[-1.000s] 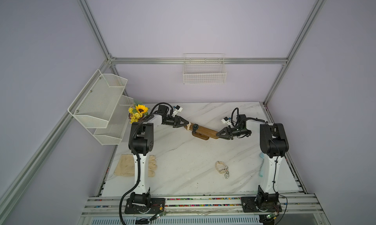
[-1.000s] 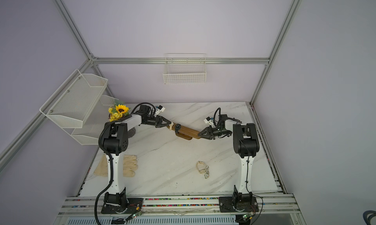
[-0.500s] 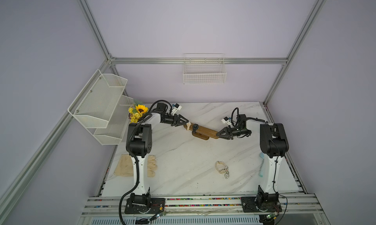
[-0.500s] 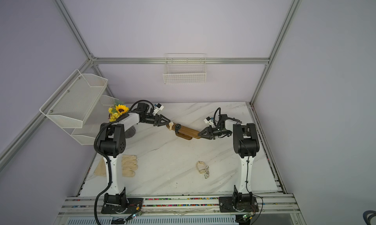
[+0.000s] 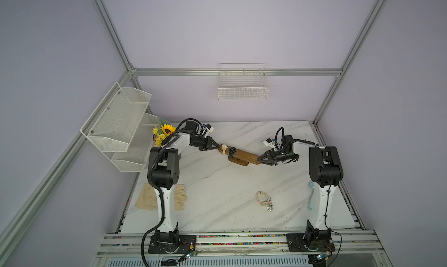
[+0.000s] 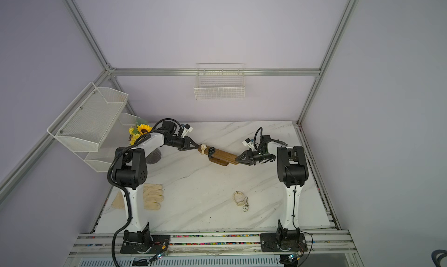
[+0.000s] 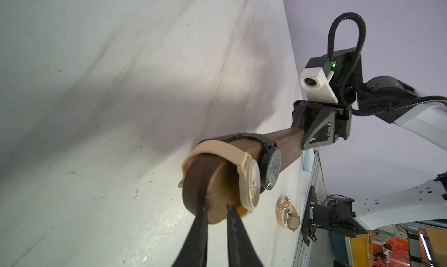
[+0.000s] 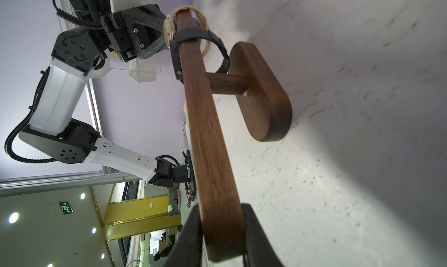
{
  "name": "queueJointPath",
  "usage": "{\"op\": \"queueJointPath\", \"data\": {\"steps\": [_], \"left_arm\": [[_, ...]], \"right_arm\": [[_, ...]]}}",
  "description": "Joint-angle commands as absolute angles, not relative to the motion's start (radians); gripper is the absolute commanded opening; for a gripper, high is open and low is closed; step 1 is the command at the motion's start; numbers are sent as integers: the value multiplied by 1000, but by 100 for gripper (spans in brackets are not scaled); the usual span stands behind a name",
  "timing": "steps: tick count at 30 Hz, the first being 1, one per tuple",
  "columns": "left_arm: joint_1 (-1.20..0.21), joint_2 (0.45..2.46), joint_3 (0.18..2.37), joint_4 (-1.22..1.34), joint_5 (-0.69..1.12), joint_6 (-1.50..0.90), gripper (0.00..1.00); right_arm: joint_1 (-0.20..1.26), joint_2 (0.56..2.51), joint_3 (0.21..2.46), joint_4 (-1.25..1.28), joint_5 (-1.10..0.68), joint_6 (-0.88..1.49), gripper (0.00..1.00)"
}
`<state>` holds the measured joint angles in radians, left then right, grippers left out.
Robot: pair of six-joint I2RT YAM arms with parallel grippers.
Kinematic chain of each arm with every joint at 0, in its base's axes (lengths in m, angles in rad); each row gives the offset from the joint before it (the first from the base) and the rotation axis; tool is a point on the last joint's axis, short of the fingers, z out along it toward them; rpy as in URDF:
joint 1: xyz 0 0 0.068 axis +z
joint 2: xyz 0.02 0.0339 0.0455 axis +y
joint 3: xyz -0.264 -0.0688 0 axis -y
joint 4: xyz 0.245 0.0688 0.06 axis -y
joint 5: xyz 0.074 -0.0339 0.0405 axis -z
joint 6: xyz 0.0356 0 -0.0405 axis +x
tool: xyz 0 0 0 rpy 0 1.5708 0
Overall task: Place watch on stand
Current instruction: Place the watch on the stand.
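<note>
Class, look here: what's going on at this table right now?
The right gripper clamps one end of the stand. A beige watch and a black watch sit looped around its bar near the other end. The left gripper is at that end, jaws nearly closed, holding nothing. A third watch lies loose on the table.

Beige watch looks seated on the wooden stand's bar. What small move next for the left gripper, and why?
Probably back the left gripper straight off the brown wooden stand: its narrowed jaws are empty, and the beige-strapped watch already loops the bar beside the black watch.
</note>
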<state>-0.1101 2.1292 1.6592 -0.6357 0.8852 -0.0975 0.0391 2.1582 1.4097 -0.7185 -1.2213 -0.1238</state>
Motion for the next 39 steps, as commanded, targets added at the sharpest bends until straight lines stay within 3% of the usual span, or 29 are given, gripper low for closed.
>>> {"op": "queueJointPath", "data": {"steps": [1, 8, 24, 39], "left_arm": [[-132, 2030, 1626, -621, 792, -119, 11], [-162, 1963, 1567, -491, 864, -205, 0], [-197, 2049, 1577, -494, 853, -198, 0], [-121, 2049, 1600, -501, 844, -205, 0]], "right_arm": [[32, 2193, 1409, -755, -1037, -103, 0], [31, 2197, 1410, -752, -1035, -97, 0], [30, 2203, 1416, -751, -1029, -91, 0], [30, 2198, 1413, -750, -1032, -92, 0]]}}
